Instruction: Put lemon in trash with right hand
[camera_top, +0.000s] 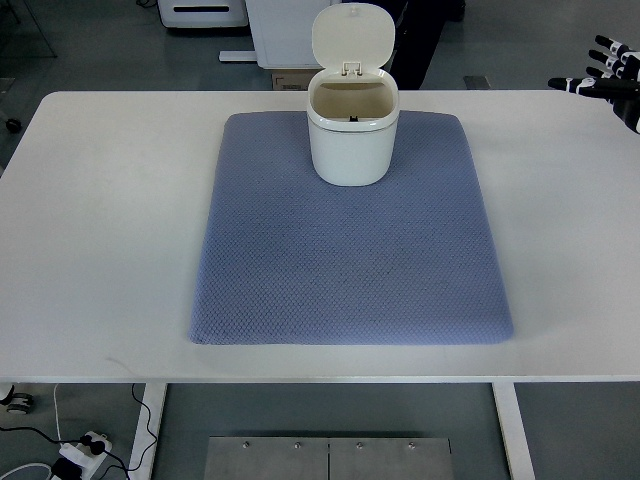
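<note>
White laminate covers the table (110, 230), which fills most of the top view from side to side. On it lies a blue-grey quilted mat (350, 270), roughly square, its far edge close to the table's far edge and its near edge short of the table's near edge.

A white trash bin (350, 135) with rounded corners stands upright on the far part of the mat, about midway across it. Its hinged lid (354, 38) is swung up and back, so the mouth is open to the camera. The inside wall is cream-coloured, and a small dark mark shows at the near rim of the mouth; what it is cannot be told. No lemon shows on the mat, on the table or in the part of the bin that can be seen, so its place cannot be told.

At the upper right corner the right hand (608, 78) comes in from the right edge, black with white joints. Its fingers (606, 45) are spread apart and point left, holding nothing. It is over the table's far right corner, well apart from the bin.

Beneath the table's near edge a power strip (80, 452) with cables lies on the floor at lower left.
</note>
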